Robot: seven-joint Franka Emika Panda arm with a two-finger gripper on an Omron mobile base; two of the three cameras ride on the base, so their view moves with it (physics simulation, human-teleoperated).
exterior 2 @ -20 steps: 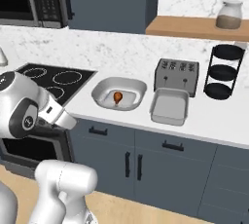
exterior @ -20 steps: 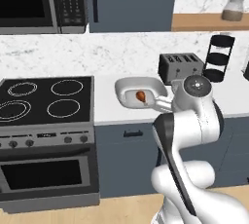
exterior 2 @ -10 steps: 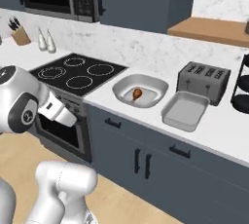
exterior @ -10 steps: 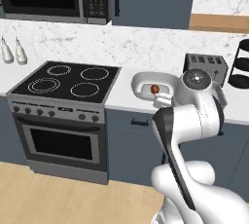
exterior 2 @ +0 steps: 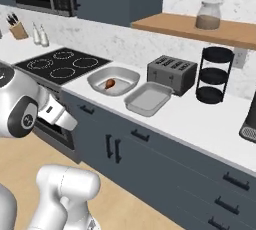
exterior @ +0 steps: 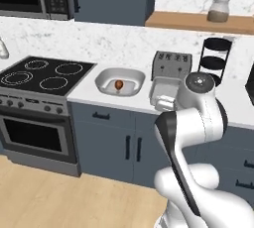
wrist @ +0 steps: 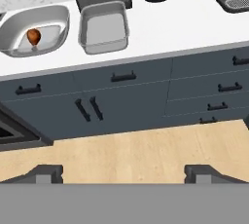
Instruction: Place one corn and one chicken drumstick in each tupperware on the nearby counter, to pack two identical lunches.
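Note:
One reddish-brown chicken drumstick lies in the deep oval tupperware tub on the white counter. Right beside the tub, the shallow rectangular tupperware tray holds nothing. My gripper is open and holds nothing; it hangs over the wooden floor, well back from the cabinet fronts. The corn and a second drumstick are out of view.
A dark toaster stands behind the tray, with a black tiered rack to its right. The stove adjoins the counter on the left. A jar sits on the wooden wall shelf.
The whole picture has shifted: the base has driven along the counter, so the stove slid left and the tray, toaster and rack came further into view. The drumstick stays in the tub.

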